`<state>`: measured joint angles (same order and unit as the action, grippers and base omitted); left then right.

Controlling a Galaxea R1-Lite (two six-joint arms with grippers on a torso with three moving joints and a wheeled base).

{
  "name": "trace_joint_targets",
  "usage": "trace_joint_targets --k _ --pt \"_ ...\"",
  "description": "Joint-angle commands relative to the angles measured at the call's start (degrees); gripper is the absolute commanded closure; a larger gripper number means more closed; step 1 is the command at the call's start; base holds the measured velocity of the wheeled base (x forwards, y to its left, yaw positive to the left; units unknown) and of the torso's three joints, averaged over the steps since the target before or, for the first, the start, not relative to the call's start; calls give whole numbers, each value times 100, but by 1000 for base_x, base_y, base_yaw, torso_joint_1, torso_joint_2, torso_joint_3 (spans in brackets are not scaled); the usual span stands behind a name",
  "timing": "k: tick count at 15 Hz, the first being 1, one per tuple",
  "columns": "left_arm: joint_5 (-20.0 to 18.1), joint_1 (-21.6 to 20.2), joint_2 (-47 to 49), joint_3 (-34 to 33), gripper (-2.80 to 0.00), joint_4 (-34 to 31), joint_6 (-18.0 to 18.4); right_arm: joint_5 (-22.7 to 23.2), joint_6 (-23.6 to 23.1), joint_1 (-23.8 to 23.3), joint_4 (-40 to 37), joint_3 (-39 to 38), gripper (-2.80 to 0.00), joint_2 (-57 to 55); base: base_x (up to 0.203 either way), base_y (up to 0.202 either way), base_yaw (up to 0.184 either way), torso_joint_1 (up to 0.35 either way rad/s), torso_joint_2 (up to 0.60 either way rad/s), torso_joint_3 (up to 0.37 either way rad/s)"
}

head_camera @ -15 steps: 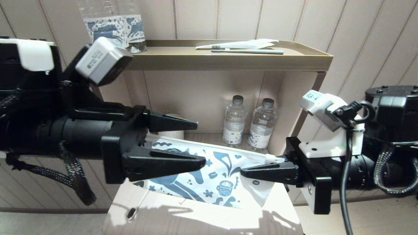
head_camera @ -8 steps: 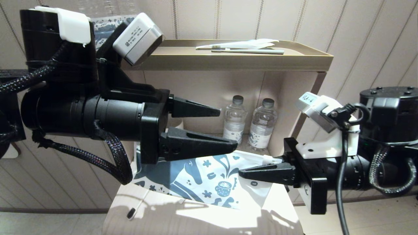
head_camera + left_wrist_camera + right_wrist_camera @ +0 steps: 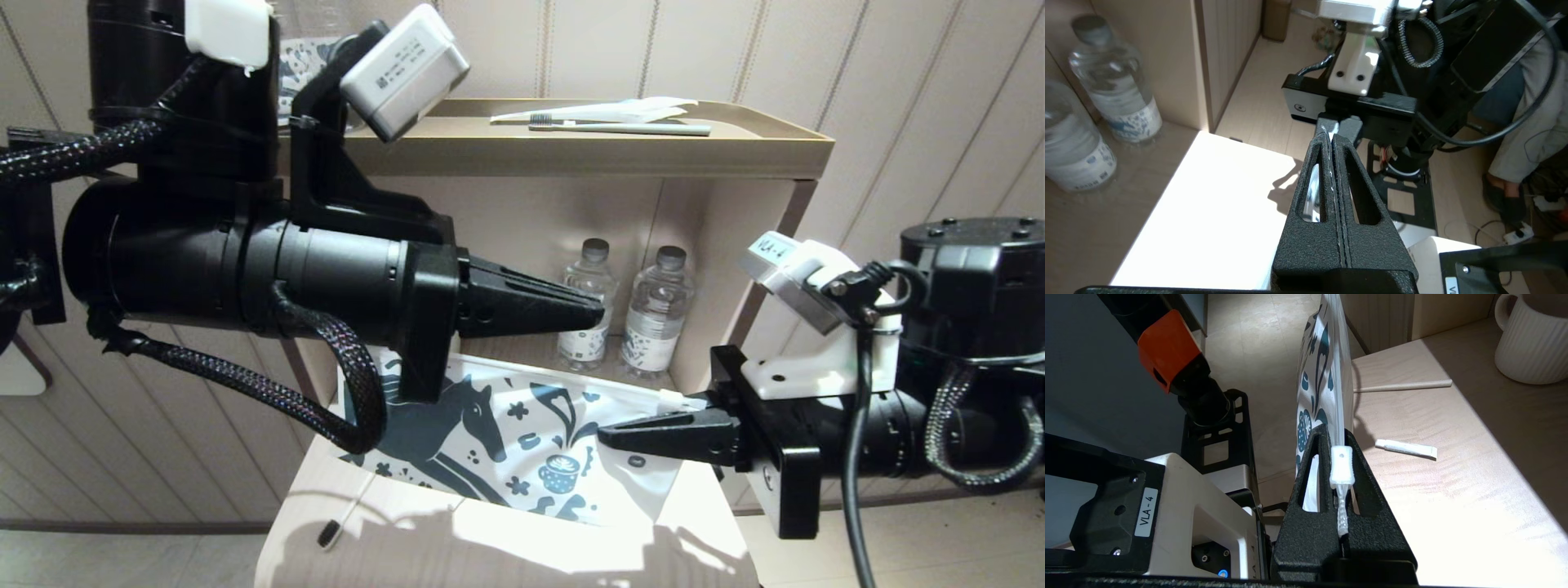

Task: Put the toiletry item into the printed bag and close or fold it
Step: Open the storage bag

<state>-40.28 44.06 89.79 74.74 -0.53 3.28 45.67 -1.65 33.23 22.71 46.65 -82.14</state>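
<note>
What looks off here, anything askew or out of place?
The left gripper is shut on nothing, above the printed bag that the right gripper pinches by its zipper end. The toothbrush and small tube lie on the table, outside the bag.

Two water bottles [image 3: 584,306] [image 3: 655,314] stand in the lower shelf compartment, and one printed bag [image 3: 522,445] is present above the table. Two toothbrushes are visible: one on the top tray [image 3: 620,126] and one on the table [image 3: 341,523]. One white ribbed mug [image 3: 1531,337], one small toothpaste tube [image 3: 1406,448] and two grippers, left [image 3: 592,310] and right [image 3: 608,437], complete the count.
</note>
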Motion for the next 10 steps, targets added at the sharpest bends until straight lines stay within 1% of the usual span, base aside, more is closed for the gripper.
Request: trace_joint_targets --k 1,3,5,6,7,8,10 --pt "133 206 172 232 0 -139 5 15 -2 102 -9 18 0 12 0 0 0 0 0 0" --pt "348 319 253 433 0 -300 13 10 -2 122 -232 90 0 31 0 0 0 0 0 0" --pt "420 416 329 575 0 -551 15 4 -2 219 -285 107 0 49 0 0 0 0 0 0" --pt "443 486 329 577 0 -553 15 4 -2 246 -285 107 0 58 0 0 0 0 0 0" --pt "574 590 329 567 -280 -537 15 4 -2 272 -285 107 0 58 0 0 0 0 0 0" --pt "784 692 329 547 -280 -529 15 -4 -2 281 -285 107 0 67 0 0 0 0 0 0" --pt "812 762 399 568 -280 -527 15 2 -2 281 -285 107 0 137 0 0 0 0 0 0"
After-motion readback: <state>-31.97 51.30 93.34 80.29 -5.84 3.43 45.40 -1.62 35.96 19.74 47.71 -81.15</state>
